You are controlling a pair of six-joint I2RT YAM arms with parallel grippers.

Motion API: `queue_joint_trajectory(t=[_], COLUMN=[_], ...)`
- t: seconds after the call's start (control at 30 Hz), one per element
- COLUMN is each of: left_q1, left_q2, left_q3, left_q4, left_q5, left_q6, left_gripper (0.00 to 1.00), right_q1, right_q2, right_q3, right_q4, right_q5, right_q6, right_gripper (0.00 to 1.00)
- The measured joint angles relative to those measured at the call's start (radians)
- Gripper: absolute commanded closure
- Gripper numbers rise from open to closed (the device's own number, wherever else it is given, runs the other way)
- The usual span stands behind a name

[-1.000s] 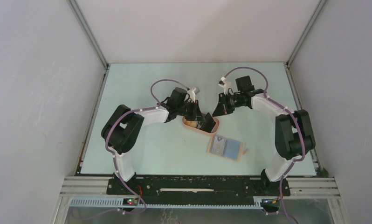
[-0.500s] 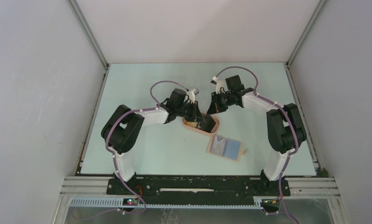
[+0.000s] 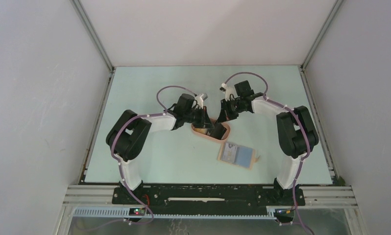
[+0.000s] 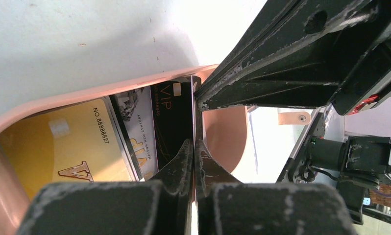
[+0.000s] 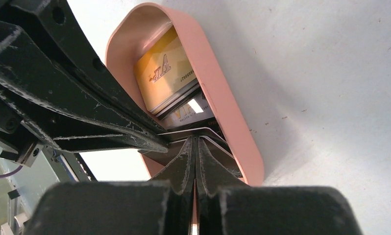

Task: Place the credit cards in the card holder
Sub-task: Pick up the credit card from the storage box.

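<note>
In the peach tray [image 3: 201, 132] lie a yellow card [image 4: 61, 147] and a grey-white card [image 4: 137, 122]. A black card [image 4: 176, 117] stands on edge in the tray, and my left gripper [image 4: 194, 147] is shut on it. My right gripper [image 5: 194, 142] is shut too. Its tips rest against the far edge of that black card [image 5: 176, 137], with nothing seen between them. In the top view both grippers, left [image 3: 210, 126] and right [image 3: 220, 119], meet over the tray. The tan card holder [image 3: 246, 159] lies open in front of the tray with a blue-grey card [image 3: 231, 153] on it.
The tray's rim [image 5: 218, 83] walls in the cards on all sides. The card holder's snap tab [image 4: 294, 117] shows at the holder's right edge. The right arm's fingers [image 4: 281, 58] cross the upper right of the left wrist view. Aluminium frame rails border the table.
My right arm has swung left and down to the tray, and its jaws have stayed shut. The left gripper has stayed shut on the black card, barely moving.
</note>
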Motion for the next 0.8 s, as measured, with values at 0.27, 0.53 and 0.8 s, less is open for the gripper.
queue_joint_trajectory(t=[0.27,0.53,0.8], left_q1=[0.006,0.011,0.018], left_q2=[0.000,0.004,0.012], left_q3=[-0.002,-0.019,-0.026], left_q4=[0.010,0.035,0.047], left_q5=[-0.001,0.011,0.014], left_q6=[-0.008,-0.021,-0.029], left_gripper=[0.91,0.86,1.00], right_q1=[0.000,0.000,0.000], right_q2=[0.022,0.039,0.052], right_q3=[0.013,0.015,0.018], right_q4=[-0.024,-0.043,-0.063], right_q5=[0.000,0.014,0.014], right_q6=[-0.026,-0.040,-0.050], right_gripper=[0.98,0.98,0.97])
